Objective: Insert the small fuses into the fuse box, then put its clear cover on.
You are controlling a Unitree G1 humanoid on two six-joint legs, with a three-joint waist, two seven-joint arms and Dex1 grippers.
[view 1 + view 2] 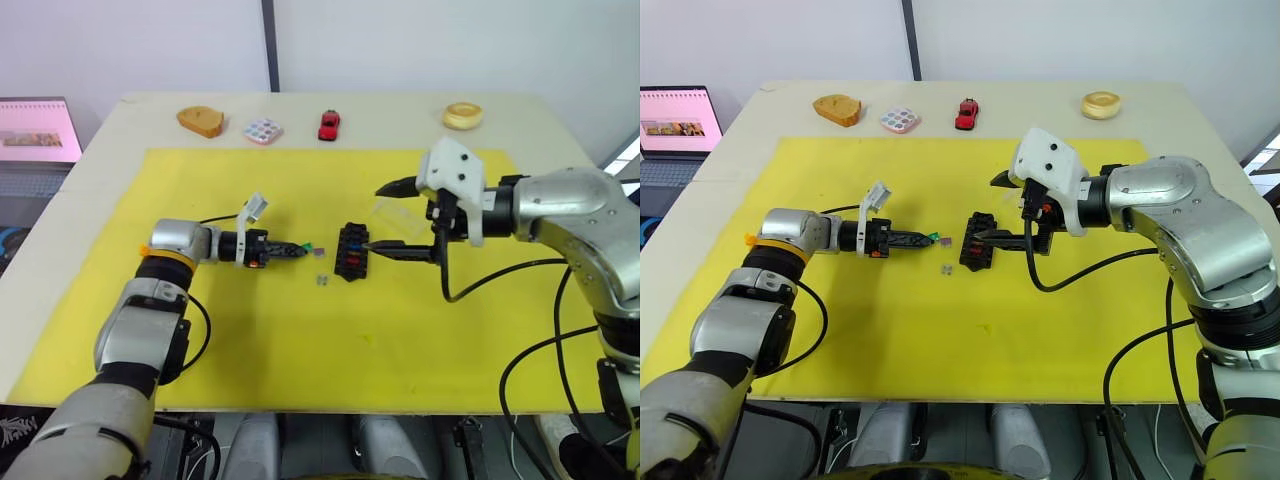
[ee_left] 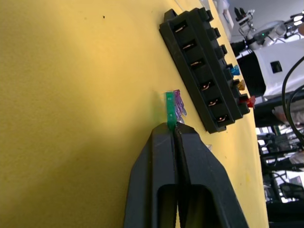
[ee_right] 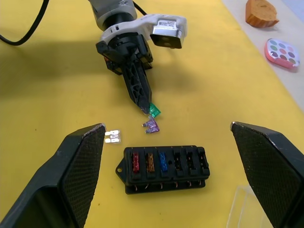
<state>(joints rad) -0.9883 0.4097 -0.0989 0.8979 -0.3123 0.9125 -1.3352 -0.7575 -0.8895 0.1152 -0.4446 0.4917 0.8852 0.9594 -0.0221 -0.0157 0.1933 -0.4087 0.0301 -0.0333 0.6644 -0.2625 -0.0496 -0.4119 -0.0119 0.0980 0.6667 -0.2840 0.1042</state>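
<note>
We saw the scene brightly and evenly lit, with only soft, short shadows on the yellow mat (image 1: 300, 350). The wrist views were sharp on the fuse box (image 3: 166, 169), while the near black fingers (image 2: 161, 180) looked slightly soft.

Six fuses (image 3: 153, 110), one fuse box (image 3: 165, 169), one clear cover (image 3: 242, 204).

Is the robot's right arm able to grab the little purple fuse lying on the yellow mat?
Probably yes. The right gripper is open beside the fuse box, and the purple fuse lies just past it, though the left gripper, holding the green fuse, crowds that spot.
</note>
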